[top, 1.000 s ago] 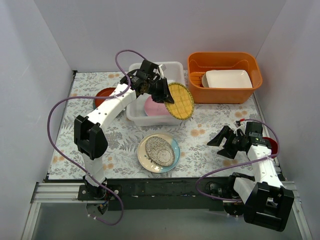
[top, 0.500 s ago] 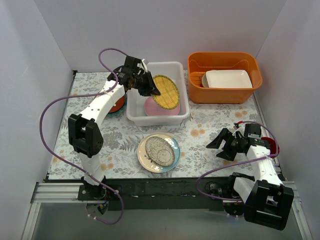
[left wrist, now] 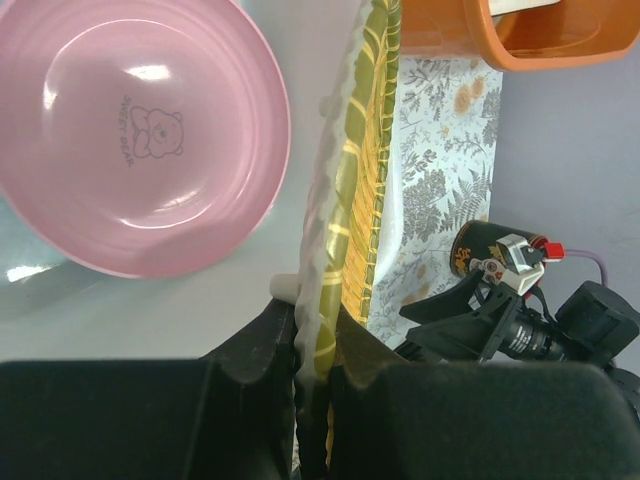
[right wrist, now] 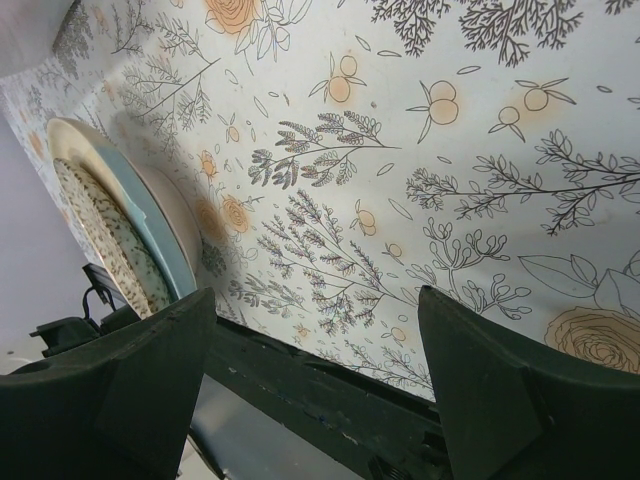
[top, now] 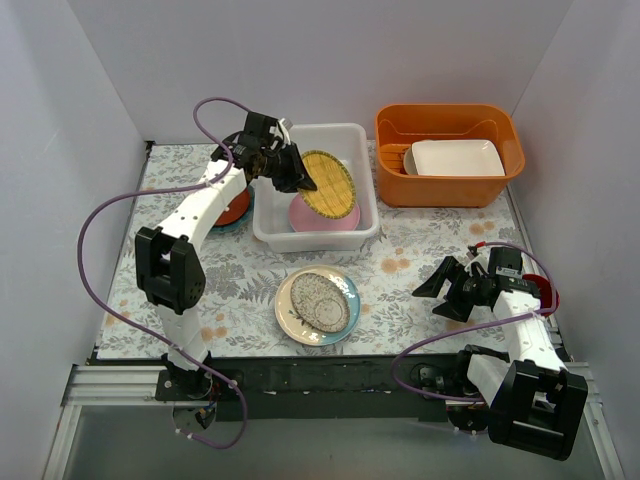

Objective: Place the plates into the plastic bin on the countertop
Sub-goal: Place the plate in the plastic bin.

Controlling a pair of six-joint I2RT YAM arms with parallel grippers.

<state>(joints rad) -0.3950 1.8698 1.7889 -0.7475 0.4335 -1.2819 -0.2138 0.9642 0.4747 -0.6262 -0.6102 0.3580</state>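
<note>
My left gripper (top: pixel 297 176) is shut on the rim of the woven yellow plate (top: pixel 330 184) and holds it tilted on edge inside the white plastic bin (top: pixel 316 242). In the left wrist view the yellow plate (left wrist: pixel 350 190) stands edge-on between my fingers, with the pink plate (left wrist: pixel 135 130) lying flat in the bin beside it. The pink plate (top: pixel 312 216) also shows under the yellow one from above. A stack of plates topped by the speckled teal-rimmed plate (top: pixel 318 304) lies on the countertop (top: pixel 420 255) in front of the bin. My right gripper (top: pixel 436 288) is open and empty, right of that stack.
An orange tub (top: pixel 450 150) with a white rectangular dish (top: pixel 456 157) stands at the back right. A red-brown plate on a teal one (top: pixel 234 210) lies left of the bin, partly behind my left arm. A small red cup (top: pixel 545 290) sits by my right wrist.
My left gripper carried the yellow plate left and back, from over the bin's front right corner into the bin. My right gripper stayed in place.
</note>
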